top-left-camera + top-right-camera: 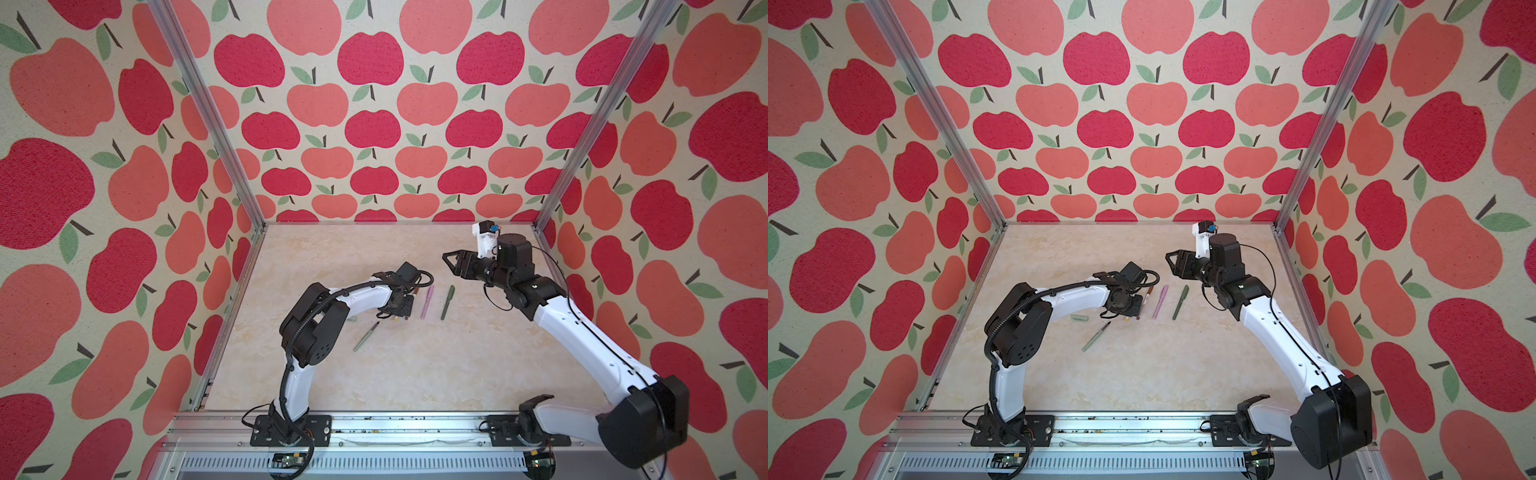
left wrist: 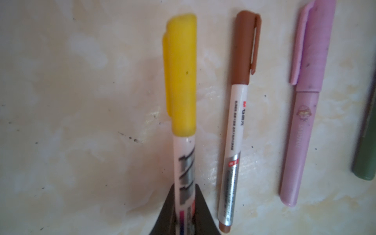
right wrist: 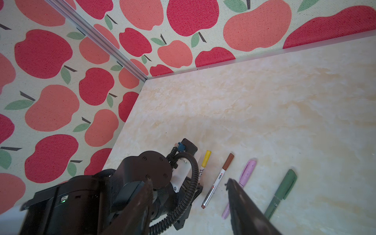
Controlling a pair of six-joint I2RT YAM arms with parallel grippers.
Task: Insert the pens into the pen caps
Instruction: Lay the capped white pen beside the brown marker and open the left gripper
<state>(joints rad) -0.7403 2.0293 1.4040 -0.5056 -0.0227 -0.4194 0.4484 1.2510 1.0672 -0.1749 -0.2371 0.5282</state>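
In both top views, shows the left gripper (image 1: 1133, 309) low over the marble-look table (image 1: 374, 386), fingertips hidden under the wrist, and the right gripper (image 1: 445, 259) held off the table toward the back, well apart, carrying nothing. Finds a sage pen (image 1: 365, 337) lying uncapped in front of the left gripper, dark tip bare, and a light green cap (image 1: 1079, 318) lying alone near the left arm, apart from that pen. Places a lilac pen (image 1: 427, 302) and a dark green pen (image 1: 447, 302) side by side between the two grippers, each seated in its own cap. In the left wrist view, catches the dark fingers (image 2: 166, 209) pressed against both sides of a printed white pen (image 2: 184, 162), clamped on its barrel, tip end buried in a yellow cap (image 2: 181, 71). Sets beside it, not touching, a second white pen (image 2: 234, 132) flat on the table inside a brown cap (image 2: 244, 48), then the lilac pen inside a pink cap (image 2: 313, 44). In the right wrist view, shows the right fingers (image 3: 248, 207) spread wide with only air between, the row of four capped pens in sight beyond.
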